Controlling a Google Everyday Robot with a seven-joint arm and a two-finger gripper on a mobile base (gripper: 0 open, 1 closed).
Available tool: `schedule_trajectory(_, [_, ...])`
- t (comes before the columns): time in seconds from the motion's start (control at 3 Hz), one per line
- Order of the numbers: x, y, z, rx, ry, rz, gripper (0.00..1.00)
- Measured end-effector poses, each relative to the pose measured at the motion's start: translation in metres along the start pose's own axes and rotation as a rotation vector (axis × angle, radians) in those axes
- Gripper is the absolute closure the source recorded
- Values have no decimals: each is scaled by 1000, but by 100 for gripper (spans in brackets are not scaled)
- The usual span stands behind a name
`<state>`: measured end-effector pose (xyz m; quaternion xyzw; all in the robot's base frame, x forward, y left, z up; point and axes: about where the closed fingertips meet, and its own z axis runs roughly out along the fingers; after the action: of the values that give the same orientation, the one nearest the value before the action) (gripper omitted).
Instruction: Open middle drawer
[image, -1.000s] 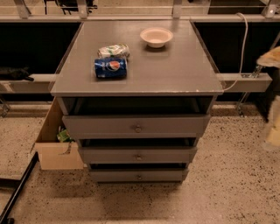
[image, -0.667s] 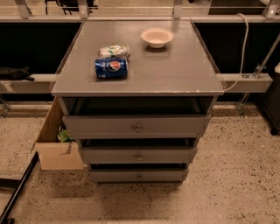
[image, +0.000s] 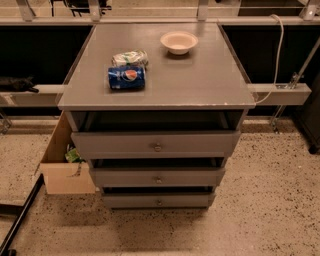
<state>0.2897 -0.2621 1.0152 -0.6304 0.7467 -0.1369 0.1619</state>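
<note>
**Operator:** Where's my gripper?

**Spotter:** Your gripper is outside this view. No part of the arm shows, so you cannot tell from here whether the fingers are spread or pressed together, and I won't guess.

**Operator:** And the middle drawer?

**Spotter:** Your middle drawer (image: 157, 177) is the second grey front down on the cabinet (image: 210, 85), straight ahead of you and low in the view. Its small round knob (image: 158, 179) sits at the centre of the front with nothing touching it. A dark band runs above it, under the top drawer (image: 115, 144), whose taller, wider front overhangs it. Below it is another dark band, then the bottom drawer (image: 130, 201), the shortest front, just above the floor (image: 270, 200).

**Operator:** What's on top?

**Spotter:** You have a blue Pepsi can (image: 126, 78) lying on its side towards the left of the cabinet top. A crumpled pale packet (image: 130, 58) lies just behind it, touching or nearly so. A shallow cream bowl (image: 179, 42) stands upright further back, apart from both.

**Operator:** Around the cabinet?

**Spotter:** On your left an open cardboard box (image: 65, 175) sits on the speckled floor against the cabinet's side, with something green inside. A black bar (image: 20, 220) slants across the lower left corner. On the right a white cable (image: 277, 55) hangs down behind the cabinet.
</note>
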Motion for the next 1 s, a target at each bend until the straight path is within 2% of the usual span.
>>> schedule_trajectory(0.67, [-1, 1, 3, -5, 6, -11, 0])
schedule_trajectory(1.0, [-8, 16, 51, -78, 88, -168, 0])
